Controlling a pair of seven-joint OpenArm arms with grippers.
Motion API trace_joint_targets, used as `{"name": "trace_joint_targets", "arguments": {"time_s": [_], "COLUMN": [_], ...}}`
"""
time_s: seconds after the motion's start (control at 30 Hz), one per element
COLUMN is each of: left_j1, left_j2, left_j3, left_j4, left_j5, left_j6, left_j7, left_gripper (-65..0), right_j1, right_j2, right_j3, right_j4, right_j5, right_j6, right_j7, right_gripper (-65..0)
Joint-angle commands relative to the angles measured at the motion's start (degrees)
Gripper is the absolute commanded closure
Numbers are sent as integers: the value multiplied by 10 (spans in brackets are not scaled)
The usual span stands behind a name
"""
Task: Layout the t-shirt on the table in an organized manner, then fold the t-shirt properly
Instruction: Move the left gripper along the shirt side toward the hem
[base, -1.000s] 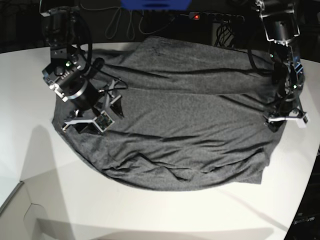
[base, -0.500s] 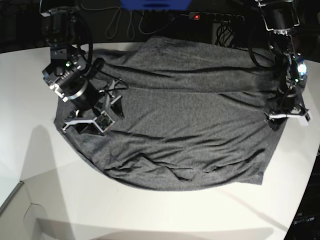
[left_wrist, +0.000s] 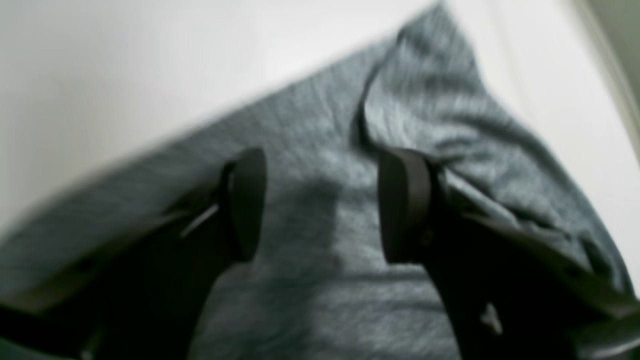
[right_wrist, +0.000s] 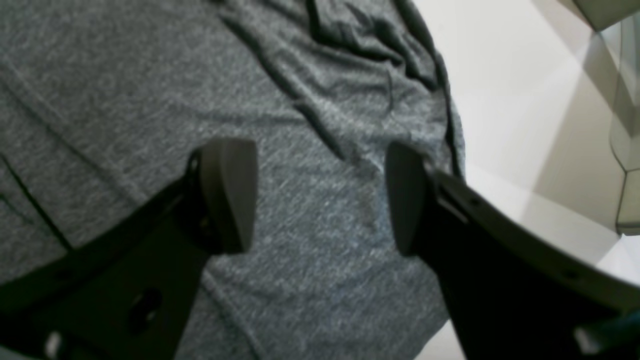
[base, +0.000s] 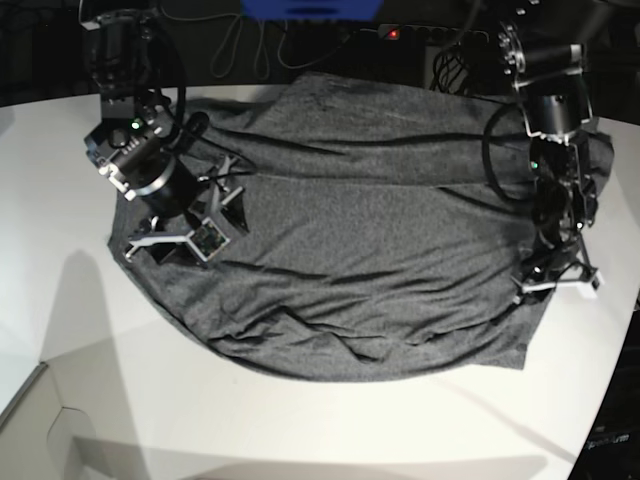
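Spreading: the t-shirt (base: 370, 240) lies open across the white bench (base: 90, 350), wrinkled near the front hem.
Left hand (left_wrist: 320, 205): jaws apart, nothing between them, low over the shirt's corner by its edge; the view is blurred, so contact is uncertain.
Right hand (right_wrist: 320, 195): jaws wide apart, holding nothing, over cloth near the opposite edge.
Step in hand: likely flattening before folding.
Doing it well: pinch only the outer edges and draw them apart gently, so the ridges smooth without dragging the shirt off the bench.
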Motion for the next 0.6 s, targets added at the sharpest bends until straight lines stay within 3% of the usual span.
{"name": "trace_joint_targets", "arguments": {"time_s": [0.0,0.57], "left_j1": [-29,-96], "left_j2": [-10,7], "left_j3": [1,0], "left_j4": [3,-103], "left_j5": [-2,-1], "left_j6": [-7,-8], "left_j7": [-18,-19], "left_gripper": [-348,-352], "right_j1": [6,-8], "right_j2": [3,11], "right_j3": [2,12], "right_j4": [11,11], "right_j5": [4,3], "right_j6": [-6,-6], "right_j7": [14,14], "right_gripper": [-404,-404]}}
